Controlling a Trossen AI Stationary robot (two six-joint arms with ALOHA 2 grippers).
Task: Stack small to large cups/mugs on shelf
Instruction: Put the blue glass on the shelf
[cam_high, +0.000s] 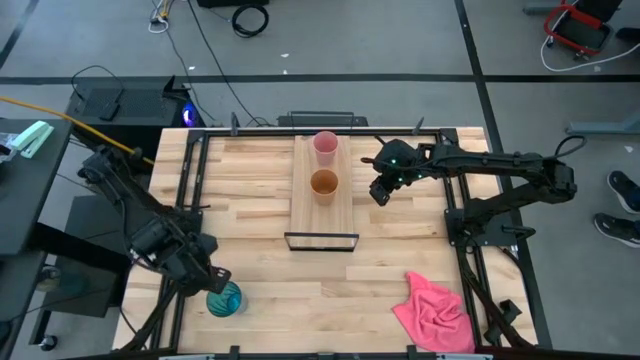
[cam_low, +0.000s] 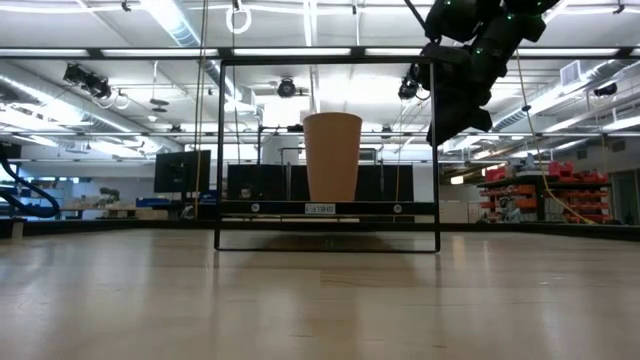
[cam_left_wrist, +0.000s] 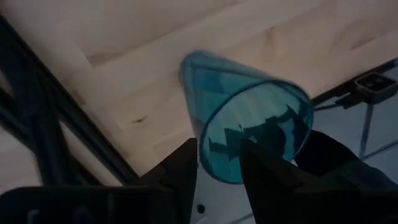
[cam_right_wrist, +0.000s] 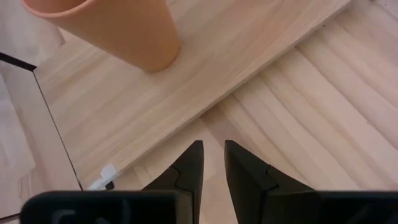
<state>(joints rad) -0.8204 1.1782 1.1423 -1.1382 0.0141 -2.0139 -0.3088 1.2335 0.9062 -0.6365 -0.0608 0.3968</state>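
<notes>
The teal-blue cup (cam_high: 226, 299) stands near the table's near-left corner, and my left gripper (cam_high: 208, 278) is above it, part open. In the left wrist view the cup (cam_left_wrist: 249, 118) shows its open mouth toward the camera. The pale pink cup (cam_high: 325, 147) and the orange-tan cup (cam_high: 323, 184) stand upright on the light-wood shelf (cam_high: 322, 215), pink at the far end. My right gripper (cam_high: 380, 192) hangs open in the air just right of the shelf, touching nothing, with the orange-tan cup (cam_right_wrist: 118, 31) beyond it. My left gripper does not yet hold the teal cup; it is above its rim (cam_left_wrist: 208, 158), on the side toward the table's left. Both fingers are above the cup, neither inside the mouth. The fingers slant down from the left. The base is on the table.
A crumpled pink cloth (cam_high: 435, 312) lies near the table's near-right corner. The shelf's thin black frame (cam_low: 327, 150) stands at its near end, with the orange-tan cup (cam_low: 332, 157) behind it. Black rails (cam_high: 190, 190) run along the table's left and right sides.
</notes>
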